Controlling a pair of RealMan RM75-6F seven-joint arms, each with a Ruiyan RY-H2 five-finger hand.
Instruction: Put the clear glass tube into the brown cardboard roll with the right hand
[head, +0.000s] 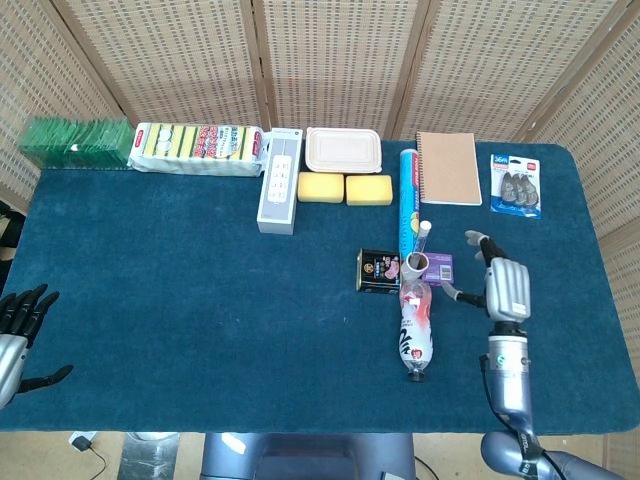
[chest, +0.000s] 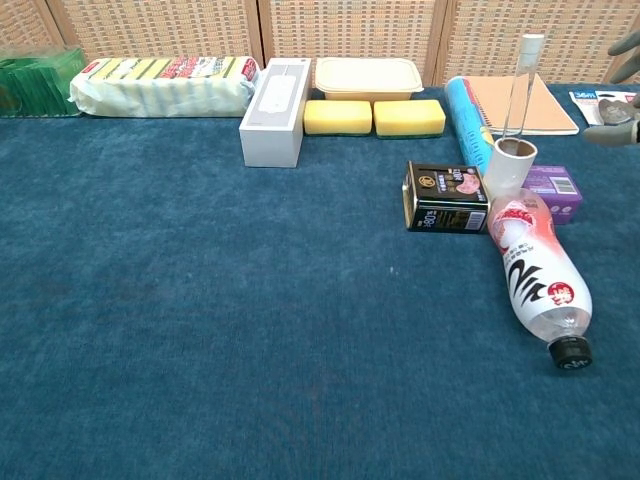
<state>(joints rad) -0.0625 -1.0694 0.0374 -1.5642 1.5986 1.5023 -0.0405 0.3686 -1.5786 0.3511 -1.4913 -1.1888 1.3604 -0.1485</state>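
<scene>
On the blue carpeted worktop (head: 200, 300), the clear glass tube (chest: 522, 88) with a white cap stands leaning slightly in the short brown cardboard roll (chest: 510, 165), which stands on end with its open mouth up, right of centre in the head view. The tube's lower end is inside the roll. At the roll's 9 o'clock a small black printed tin (head: 378, 270) lies close beside it; at its 3 o'clock sits a small purple box (head: 440, 268); at its 6 o'clock a clear plastic bottle with a pink and white label (head: 415, 330) lies on its side, black cap toward the near edge, its base touching or nearly touching the roll. At 12 o'clock a long blue cylinder (head: 408, 200) lies along the worktop. The right hand (head: 503, 288) hovers at about 3 o'clock of the roll, beyond the purple box, fingers (head: 477, 240) apart and holding nothing. The left hand (head: 15, 325) is at the far left edge near the front corner, its dark fingers spread, also holding nothing.
</scene>
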